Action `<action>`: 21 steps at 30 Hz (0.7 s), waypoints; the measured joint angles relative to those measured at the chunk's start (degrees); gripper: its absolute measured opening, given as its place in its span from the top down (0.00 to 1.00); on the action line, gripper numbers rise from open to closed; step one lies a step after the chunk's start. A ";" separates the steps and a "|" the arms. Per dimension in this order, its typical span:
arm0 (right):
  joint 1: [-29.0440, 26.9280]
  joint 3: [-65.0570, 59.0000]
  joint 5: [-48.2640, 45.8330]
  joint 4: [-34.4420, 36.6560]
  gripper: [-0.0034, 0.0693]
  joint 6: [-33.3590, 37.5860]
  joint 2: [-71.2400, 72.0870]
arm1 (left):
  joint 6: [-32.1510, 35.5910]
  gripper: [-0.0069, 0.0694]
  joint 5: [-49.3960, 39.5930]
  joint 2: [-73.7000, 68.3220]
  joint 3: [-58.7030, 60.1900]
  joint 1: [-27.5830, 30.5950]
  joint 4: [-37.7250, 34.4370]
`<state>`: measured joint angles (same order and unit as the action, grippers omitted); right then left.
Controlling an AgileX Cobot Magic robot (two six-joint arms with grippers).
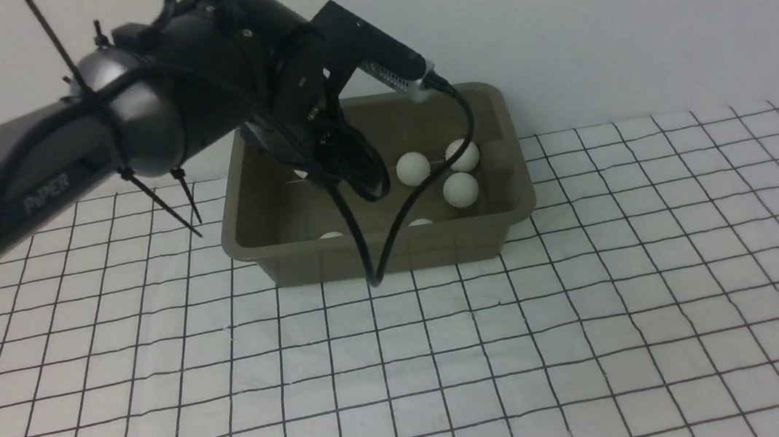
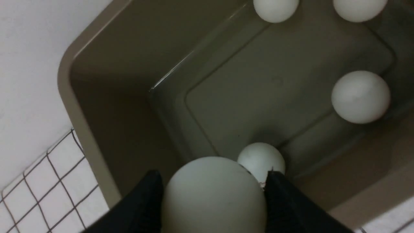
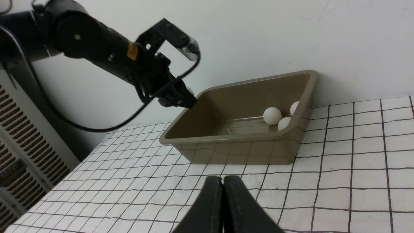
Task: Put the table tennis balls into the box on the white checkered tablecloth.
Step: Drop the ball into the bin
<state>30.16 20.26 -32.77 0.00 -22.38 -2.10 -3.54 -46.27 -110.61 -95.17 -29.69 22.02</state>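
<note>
There's a pale, plain wall [image 1: 631, 22] standing behind everything. Off to the far left I can see something grey [image 3: 32, 145] with a slatted face, rows of dark slots running down it, leaning at a slant in the right wrist view.

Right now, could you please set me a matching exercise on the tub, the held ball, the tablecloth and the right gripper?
Things:
1. tub
2. held ball
3. tablecloth
4. right gripper

Places, colours or states:
A. white with a thin dark grid
B. jaws shut, nothing between them
C. olive-brown, with balls inside
D. between the left gripper's jaws

Pairs: 1-C; 2-D; 3-A; 4-B
</note>
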 joint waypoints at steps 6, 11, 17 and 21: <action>0.00 0.00 0.00 0.00 0.98 0.00 0.00 | -5.32 0.45 1.89 -6.91 -1.62 1.56 4.00; 0.00 0.00 0.00 0.00 0.98 0.00 0.00 | -7.15 0.45 2.04 -9.34 -3.01 3.25 4.34; 0.00 0.00 0.00 0.00 0.98 0.00 0.00 | -7.19 0.45 3.18 -9.40 -3.12 3.49 4.27; 0.00 0.00 0.00 0.00 0.98 0.00 0.00 | -7.19 0.45 3.20 -9.72 -3.12 3.54 3.04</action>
<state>30.16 20.26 -32.77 0.00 -22.38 -2.10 -10.74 -43.06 -120.32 -98.29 -26.15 25.06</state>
